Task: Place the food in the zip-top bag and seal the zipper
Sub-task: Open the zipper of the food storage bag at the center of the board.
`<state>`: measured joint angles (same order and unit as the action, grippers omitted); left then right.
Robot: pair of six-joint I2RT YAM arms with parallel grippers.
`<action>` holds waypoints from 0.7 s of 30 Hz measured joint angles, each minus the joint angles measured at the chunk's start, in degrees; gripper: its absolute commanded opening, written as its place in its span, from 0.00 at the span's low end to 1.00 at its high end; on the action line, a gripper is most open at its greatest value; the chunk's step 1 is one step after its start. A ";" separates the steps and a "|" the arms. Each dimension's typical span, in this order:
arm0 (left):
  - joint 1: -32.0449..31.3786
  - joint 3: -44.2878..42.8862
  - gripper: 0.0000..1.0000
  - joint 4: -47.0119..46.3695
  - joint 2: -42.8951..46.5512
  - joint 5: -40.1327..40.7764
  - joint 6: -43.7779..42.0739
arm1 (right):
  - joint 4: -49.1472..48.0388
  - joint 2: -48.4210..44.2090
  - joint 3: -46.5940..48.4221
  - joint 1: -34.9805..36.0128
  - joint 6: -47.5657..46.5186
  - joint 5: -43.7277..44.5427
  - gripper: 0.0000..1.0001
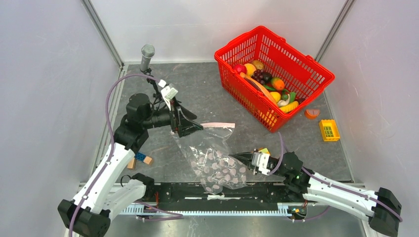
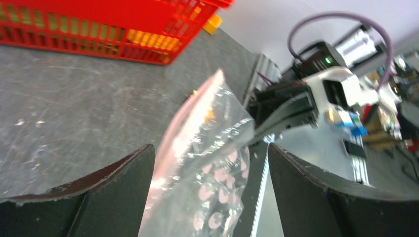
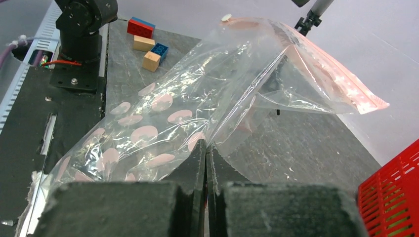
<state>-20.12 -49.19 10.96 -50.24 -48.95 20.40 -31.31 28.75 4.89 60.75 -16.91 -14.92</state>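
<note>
The zip-top bag (image 1: 215, 163), clear with pink dots, hangs from my right gripper above the table, its mouth end raised. Its pale-pink zipper (image 1: 218, 125) points right. My right gripper (image 1: 243, 158) is shut on the bag's right edge; in the right wrist view the fingertips (image 3: 206, 146) pinch the film of the bag (image 3: 197, 98) below the zipper (image 3: 348, 86). My left gripper (image 1: 191, 126) stands open at the bag's upper left. In its wrist view the bag (image 2: 207, 168) hangs between the wide jaws of the gripper (image 2: 210, 147), touching neither. The food (image 1: 269, 86) fills the red basket.
The red mesh basket (image 1: 296, 61) stands at the back right. An orange slice (image 1: 312, 113) and a yellow block (image 1: 329, 130) lie beside it. Blue and tan blocks (image 1: 141, 159) sit by the left arm. A grey microphone (image 1: 146, 54) stands at the back left.
</note>
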 measured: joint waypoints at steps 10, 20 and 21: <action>-7.04 -5.95 0.91 13.86 -8.31 -2.97 -11.56 | 2.36 -1.36 0.00 0.00 -2.12 -1.62 0.00; -7.39 -9.42 0.93 12.26 -9.14 1.95 -13.51 | 3.15 -1.73 0.00 0.31 -2.34 -2.99 0.00; -7.39 -9.49 0.92 11.85 -9.01 2.10 -13.60 | 3.15 -1.73 0.00 0.39 -2.36 -3.06 0.00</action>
<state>-27.51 -58.67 22.81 -59.24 -46.85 6.81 -28.16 27.03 4.89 61.14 -19.27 -17.98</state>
